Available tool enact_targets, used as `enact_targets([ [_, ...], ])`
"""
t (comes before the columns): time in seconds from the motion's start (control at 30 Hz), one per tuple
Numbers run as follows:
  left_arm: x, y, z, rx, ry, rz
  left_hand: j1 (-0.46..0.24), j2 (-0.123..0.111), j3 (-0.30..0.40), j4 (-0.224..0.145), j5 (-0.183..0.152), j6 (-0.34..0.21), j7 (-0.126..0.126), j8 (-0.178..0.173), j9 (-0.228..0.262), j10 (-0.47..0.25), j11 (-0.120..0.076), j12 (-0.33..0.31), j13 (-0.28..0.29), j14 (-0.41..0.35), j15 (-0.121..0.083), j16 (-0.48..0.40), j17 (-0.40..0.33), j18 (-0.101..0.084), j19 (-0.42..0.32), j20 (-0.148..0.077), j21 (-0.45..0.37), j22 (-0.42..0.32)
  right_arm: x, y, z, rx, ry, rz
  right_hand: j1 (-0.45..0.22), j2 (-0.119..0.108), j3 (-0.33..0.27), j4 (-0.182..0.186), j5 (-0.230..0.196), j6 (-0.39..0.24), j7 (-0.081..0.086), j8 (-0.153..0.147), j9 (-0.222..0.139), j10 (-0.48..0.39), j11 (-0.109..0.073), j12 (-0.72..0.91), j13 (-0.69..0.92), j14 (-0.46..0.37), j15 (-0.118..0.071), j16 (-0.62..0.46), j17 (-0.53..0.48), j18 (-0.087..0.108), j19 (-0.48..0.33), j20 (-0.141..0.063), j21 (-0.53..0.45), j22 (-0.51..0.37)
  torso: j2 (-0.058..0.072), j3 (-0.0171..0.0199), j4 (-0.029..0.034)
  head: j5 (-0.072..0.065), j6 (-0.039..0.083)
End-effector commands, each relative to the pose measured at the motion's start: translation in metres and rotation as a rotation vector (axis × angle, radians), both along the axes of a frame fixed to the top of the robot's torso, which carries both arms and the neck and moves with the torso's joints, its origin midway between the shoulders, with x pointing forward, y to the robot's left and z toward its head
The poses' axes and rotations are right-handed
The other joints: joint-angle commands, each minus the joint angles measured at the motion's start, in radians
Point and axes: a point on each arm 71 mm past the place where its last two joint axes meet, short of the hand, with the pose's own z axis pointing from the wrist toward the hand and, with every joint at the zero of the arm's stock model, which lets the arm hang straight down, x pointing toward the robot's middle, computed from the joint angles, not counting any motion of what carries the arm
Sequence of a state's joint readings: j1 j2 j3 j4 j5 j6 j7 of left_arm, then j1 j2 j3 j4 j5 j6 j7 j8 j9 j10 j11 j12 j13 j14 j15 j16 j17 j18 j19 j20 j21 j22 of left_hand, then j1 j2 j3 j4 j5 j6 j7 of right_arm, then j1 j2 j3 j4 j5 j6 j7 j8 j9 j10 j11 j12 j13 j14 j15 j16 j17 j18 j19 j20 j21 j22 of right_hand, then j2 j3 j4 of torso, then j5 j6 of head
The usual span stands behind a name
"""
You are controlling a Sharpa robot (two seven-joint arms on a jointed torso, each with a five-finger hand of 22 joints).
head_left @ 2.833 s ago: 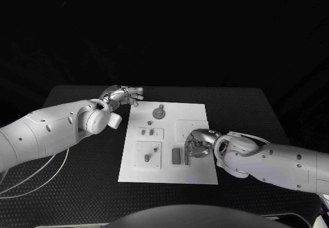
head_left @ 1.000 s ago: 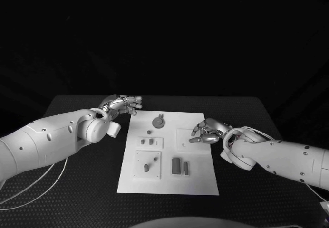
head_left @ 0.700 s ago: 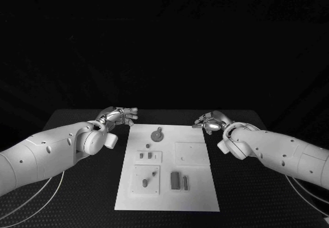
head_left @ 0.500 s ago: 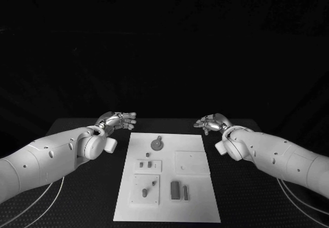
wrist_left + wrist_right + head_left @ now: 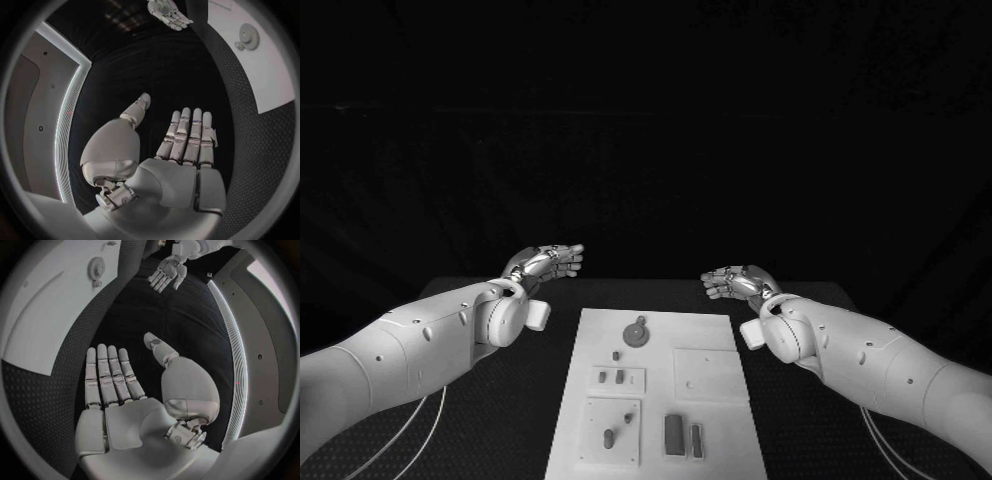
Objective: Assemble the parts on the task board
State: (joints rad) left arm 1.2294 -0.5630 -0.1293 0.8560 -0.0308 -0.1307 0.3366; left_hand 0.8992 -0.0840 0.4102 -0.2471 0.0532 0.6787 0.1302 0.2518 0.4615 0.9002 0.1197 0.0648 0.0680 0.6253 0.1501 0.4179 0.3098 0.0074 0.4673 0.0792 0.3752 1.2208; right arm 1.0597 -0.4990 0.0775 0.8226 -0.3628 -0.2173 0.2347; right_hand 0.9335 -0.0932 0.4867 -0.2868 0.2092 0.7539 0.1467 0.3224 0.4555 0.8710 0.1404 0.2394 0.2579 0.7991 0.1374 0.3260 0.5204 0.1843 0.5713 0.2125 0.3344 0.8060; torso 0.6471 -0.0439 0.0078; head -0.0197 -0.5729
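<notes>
Hands hover clear of the work: the left hand (image 5: 548, 262) is raised at about ten o'clock from the task board (image 5: 711, 342), the right hand (image 5: 737, 281) at about one o'clock from it, both beyond the board's far edge and apart from it. In the wrist views each palm faces back toward the robot with fingers straight and side by side, thumb set apart, holding nothing; the left hand (image 5: 178, 165) and the right hand (image 5: 125, 405) both show bare palms.

The task board lies on the black counter (image 5: 805, 300), long axis running away from the robot. Bare dark counter borders it on both long sides and past the far edge, and the two hands have open air between them.

On the board, counted from the head view: one round gear-like part (image 5: 636, 334) at twelve o'clock, one tiny peg (image 5: 617, 355) just nearer than it, two small upright parts (image 5: 610, 378) in a recessed plate on the left, one slanted oblong part (image 5: 609, 436) in the plate at seven o'clock, and two bar-shaped parts (image 5: 684, 436) side by side at six o'clock. One blank raised square (image 5: 708, 374) sits at three o'clock.
</notes>
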Motion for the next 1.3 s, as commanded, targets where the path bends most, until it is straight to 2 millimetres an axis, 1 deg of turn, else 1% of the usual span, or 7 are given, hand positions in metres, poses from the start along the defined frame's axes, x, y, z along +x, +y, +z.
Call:
enact_targets([
  [0.03, 0.0, -0.006, 0.002, -0.049, -0.02, -0.021, -0.01, 0.0, -0.003, 0.003, -0.003, -0.005, 0.002, -0.004, 0.002, -0.006, 0.0, -0.001, -0.001, -0.006, 0.0, -0.005, -0.001, -0.007, -0.007, 0.0, -0.005, 0.002, 0.0, -0.002, 0.001, 0.05, -0.012, 0.023, 0.003, 0.012, -0.013, 0.001, 0.005, -0.005, -0.001, 0.004, -0.007, 0.022, -0.001, -0.029, -0.039, 0.006, -0.004, -0.012, -0.022, 0.007, -0.001, 0.011, -0.019, -0.013, -0.002, 0.0046, 0.0033, 0.003, 0.007],
  [0.07, 0.0, -0.007, 0.001, -0.05, -0.018, -0.024, -0.01, 0.001, -0.003, 0.004, -0.003, -0.005, 0.002, -0.003, 0.002, -0.007, 0.0, -0.001, -0.001, -0.006, 0.001, -0.005, -0.001, -0.007, -0.007, 0.0, -0.005, 0.002, 0.0, -0.002, 0.0, 0.052, -0.009, 0.02, 0.003, 0.013, -0.016, 0.001, 0.005, -0.005, -0.001, 0.005, -0.009, 0.027, 0.0, -0.034, -0.048, 0.008, -0.004, -0.013, -0.026, 0.009, 0.0, 0.012, -0.022, -0.014, -0.002, 0.0057, 0.0039, 0.003, 0.007],
  [0.1, 0.0, -0.002, 0.0, -0.009, -0.001, -0.003, -0.899, 0.084, -0.41, 0.247, -0.053, -0.679, -0.13, -0.252, -0.461, -0.9, -0.12, -0.065, -0.068, -0.625, -0.15, -0.418, -0.31, -0.007, -0.467, -0.079, -0.375, -0.366, 0.001, -0.004, 0.0, 0.009, -0.001, -0.005, -0.933, 0.093, -0.487, 0.287, -0.209, -0.754, -0.147, -0.322, -0.456, -0.871, -0.14, -0.239, -0.258, -0.799, -0.137, -0.326, -0.52, -0.184, -0.571, -0.212, -0.334, -0.806, -0.001, 0.0024, 0.0013, 0.002, 0.004],
  [0.27, -0.004, -0.005, -0.002, -0.014, -0.003, 0.003, -0.899, 0.084, -0.41, 0.247, -0.053, -0.679, -0.13, -0.252, -0.461, -0.9, -0.12, -0.065, -0.068, -0.625, -0.15, -0.418, -0.31, -0.007, -0.467, -0.079, -0.375, -0.477, -0.002, -0.002, 0.002, 0.02, -0.011, -0.01, -0.933, 0.093, -0.487, 0.287, -0.209, -0.754, -0.147, -0.322, -0.456, -0.871, -0.14, -0.239, -0.258, -0.799, -0.137, -0.326, -0.52, -0.184, -0.571, -0.212, -0.334, -0.806, -0.014, 0.0076, 0.0002, 0.004, 0.0],
  [0.3, -0.006, -0.007, -0.003, -0.016, -0.005, 0.008, -0.899, 0.084, -0.41, 0.247, -0.053, -0.679, -0.13, -0.252, -0.461, -0.9, -0.12, -0.065, -0.068, -0.625, -0.15, -0.418, -0.31, -0.007, -0.467, -0.079, -0.375, -1.221, -0.003, 0.0, 0.003, 0.027, -0.018, -0.013, -0.933, 0.093, -0.487, 0.287, -0.209, -0.754, -0.147, -0.322, -0.456, -0.871, -0.14, -0.239, -0.258, -0.799, -0.137, -0.326, -0.52, -0.184, -0.571, -0.212, -0.334, -0.806, -0.023, 0.0111, -0.0006, 0.006, -0.002],
  [0.63, -0.043, -0.035, -0.013, -0.05, -0.029, 0.071, -0.899, 0.084, -0.41, 0.247, -0.053, -0.679, -0.13, -0.252, -0.461, -0.9, -0.12, -0.065, -0.068, -0.625, -0.15, -0.418, -0.31, -0.007, -0.467, -0.079, -0.375, -1.221, -0.03, 0.02, 0.018, 0.12, -0.092, -0.063, -0.933, 0.093, -0.487, 0.287, -0.209, -0.754, -0.147, -0.322, -0.456, -0.871, -0.14, -0.239, -0.258, -0.799, -0.137, -0.326, -0.52, -0.184, -0.571, -0.212, -0.334, -0.806, -0.098, 0.0419, -0.0073, 0.019, -0.026],
  [1.3, -0.122, -0.075, -0.002, -0.082, -0.074, 0.182, -0.899, 0.084, -0.41, 0.247, -0.053, -0.679, -0.13, -0.252, -0.461, -0.9, -0.12, -0.065, -0.068, -0.625, -0.15, -0.418, -0.31, -0.007, -0.467, -0.079, -0.375, -1.221, -0.107, 0.049, 0.046, 0.24, -0.134, -0.174, -0.933, 0.093, -0.487, 0.287, -0.209, -0.754, -0.147, -0.322, -0.456, -0.871, -0.14, -0.239, -0.258, -0.799, -0.137, -0.326, -0.52, -0.184, -0.571, -0.212, -0.334, -0.806, -0.103, 0.0439, -0.0078, 0.02, -0.027],
])
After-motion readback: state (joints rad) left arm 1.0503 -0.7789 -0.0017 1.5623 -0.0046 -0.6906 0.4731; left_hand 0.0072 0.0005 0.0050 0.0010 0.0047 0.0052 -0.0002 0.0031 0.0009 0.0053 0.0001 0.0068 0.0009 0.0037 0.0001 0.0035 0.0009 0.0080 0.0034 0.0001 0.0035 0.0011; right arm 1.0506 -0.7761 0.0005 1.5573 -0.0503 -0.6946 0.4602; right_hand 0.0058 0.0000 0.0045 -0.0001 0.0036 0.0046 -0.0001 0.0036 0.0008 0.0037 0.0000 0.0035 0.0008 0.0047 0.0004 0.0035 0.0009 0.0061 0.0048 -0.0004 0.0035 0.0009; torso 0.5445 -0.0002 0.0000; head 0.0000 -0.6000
